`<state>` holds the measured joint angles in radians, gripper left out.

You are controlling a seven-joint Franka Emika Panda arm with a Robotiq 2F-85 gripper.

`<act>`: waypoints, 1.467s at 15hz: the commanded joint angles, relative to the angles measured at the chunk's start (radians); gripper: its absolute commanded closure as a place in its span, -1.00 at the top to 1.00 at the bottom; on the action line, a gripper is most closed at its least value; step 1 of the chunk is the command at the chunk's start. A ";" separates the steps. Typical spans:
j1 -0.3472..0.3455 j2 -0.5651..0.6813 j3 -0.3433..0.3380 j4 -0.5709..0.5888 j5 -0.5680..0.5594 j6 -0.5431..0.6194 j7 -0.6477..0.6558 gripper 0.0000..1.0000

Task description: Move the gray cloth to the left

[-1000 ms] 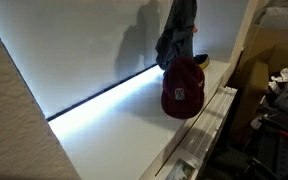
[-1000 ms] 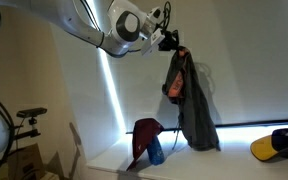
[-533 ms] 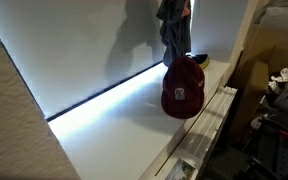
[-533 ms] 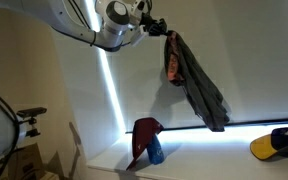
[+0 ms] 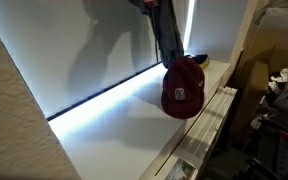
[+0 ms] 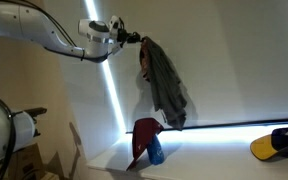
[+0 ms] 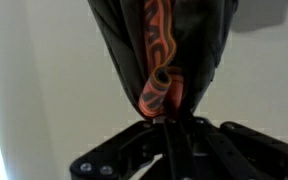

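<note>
The gray cloth (image 6: 162, 85) with an orange patterned strip hangs in the air from my gripper (image 6: 137, 42), high above the white table. It also shows in an exterior view (image 5: 166, 30) hanging in front of the wall above the maroon cap. In the wrist view the cloth (image 7: 164, 45) fills the upper middle, and my gripper (image 7: 167, 122) is shut on its orange-edged end. The cloth's lower end swings free above the table.
A maroon cap (image 5: 182, 88) stands at the table's edge; it also shows in an exterior view (image 6: 144, 140) with something blue beside it. A yellow and black cap (image 6: 281, 144) lies at the far right. The white table (image 5: 114, 130) has a bright lit strip along the wall.
My gripper has carried the hanging cloth sideways and higher, toward the left in the view with the arm. The cloth swings under it. The caps have not moved.
</note>
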<state>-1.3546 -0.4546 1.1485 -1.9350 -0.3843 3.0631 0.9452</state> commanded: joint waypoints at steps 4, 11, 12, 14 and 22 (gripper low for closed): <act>-0.252 -0.354 0.303 0.200 0.099 0.022 0.093 -0.96; -0.403 -0.470 0.627 0.551 0.355 -0.131 -0.183 -0.96; -0.441 -0.426 0.712 0.604 0.396 -0.191 -0.251 -0.96; -0.544 -0.370 0.859 0.722 0.487 -0.298 -0.367 -0.96; -0.414 -0.494 0.692 0.616 0.575 -0.246 -0.333 -0.36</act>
<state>-1.7732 -0.9213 1.8651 -1.3294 0.1183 2.8250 0.6555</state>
